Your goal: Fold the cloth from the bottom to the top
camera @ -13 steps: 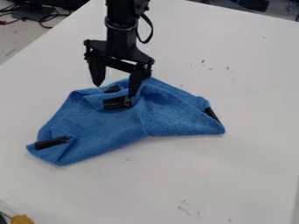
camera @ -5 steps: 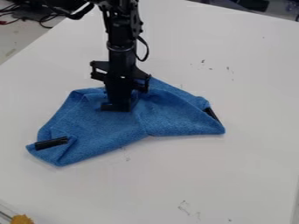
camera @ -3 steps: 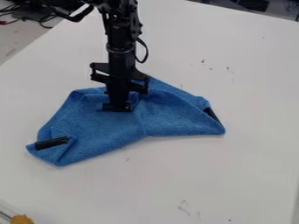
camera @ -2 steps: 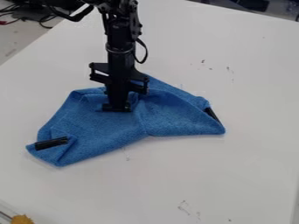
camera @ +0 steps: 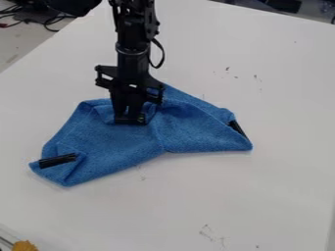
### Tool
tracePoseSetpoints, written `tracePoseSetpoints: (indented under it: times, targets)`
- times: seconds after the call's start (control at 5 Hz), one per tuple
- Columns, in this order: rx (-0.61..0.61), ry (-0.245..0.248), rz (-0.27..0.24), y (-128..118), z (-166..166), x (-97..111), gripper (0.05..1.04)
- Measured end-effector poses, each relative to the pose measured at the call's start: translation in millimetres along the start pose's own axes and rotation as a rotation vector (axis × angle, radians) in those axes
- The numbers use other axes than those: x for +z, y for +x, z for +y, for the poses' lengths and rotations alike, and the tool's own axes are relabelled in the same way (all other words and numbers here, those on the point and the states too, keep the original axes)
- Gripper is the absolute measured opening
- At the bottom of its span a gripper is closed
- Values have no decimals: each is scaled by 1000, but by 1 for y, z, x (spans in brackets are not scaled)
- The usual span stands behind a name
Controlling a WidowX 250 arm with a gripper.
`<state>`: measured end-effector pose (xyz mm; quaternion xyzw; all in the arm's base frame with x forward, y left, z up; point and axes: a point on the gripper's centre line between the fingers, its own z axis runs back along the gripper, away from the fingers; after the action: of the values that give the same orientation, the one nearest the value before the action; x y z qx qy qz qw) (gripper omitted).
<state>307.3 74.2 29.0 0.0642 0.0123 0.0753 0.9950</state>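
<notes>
The gripper [camera: 128, 113] points down onto the upper middle of the blue cloth [camera: 108, 142], its two fingers slightly apart, with a narrow gap between them. The tips stand at a black strip [camera: 134, 120] on a folded-over corner of the cloth, which they partly cover. Another black strip [camera: 58, 161] lies on the turned-in lower left corner, and a third [camera: 237, 128] is at the right edge. The cloth lies crumpled and partly folded, with a bent lower edge. Whether any fabric is between the fingers is hard to make out.
The white table [camera: 262, 196] surrounds the cloth. At the bottom left corner is an orange-yellow object [camera: 25, 245] beside a clear edge. Cables [camera: 40, 18] lie beyond the table at the upper left.
The gripper was wide open above the cloth, then came down over the central strip with its fingers together. Just now the fingers have parted a little. The cloth has kept its shape.
</notes>
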Motion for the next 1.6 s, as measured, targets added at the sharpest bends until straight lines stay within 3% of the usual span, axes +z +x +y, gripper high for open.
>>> tracePoseSetpoints:
  times: [0.2, 0.4, 0.6, 1.0, 1.4, 1.6]
  targets:
    - [-15, -19, 1, -1, -3, -1, 757]
    - [-13, -44, -6, -1, -3, -3, 997]
    - [-13, -65, 17, -2, -4, -16, 1001]
    - [-10, -83, 8, 8, -2, -24, 975]
    - [-11, -82, 10, 15, -2, -24, 610]
    - [-4, -84, 10, 15, -2, -23, 489]
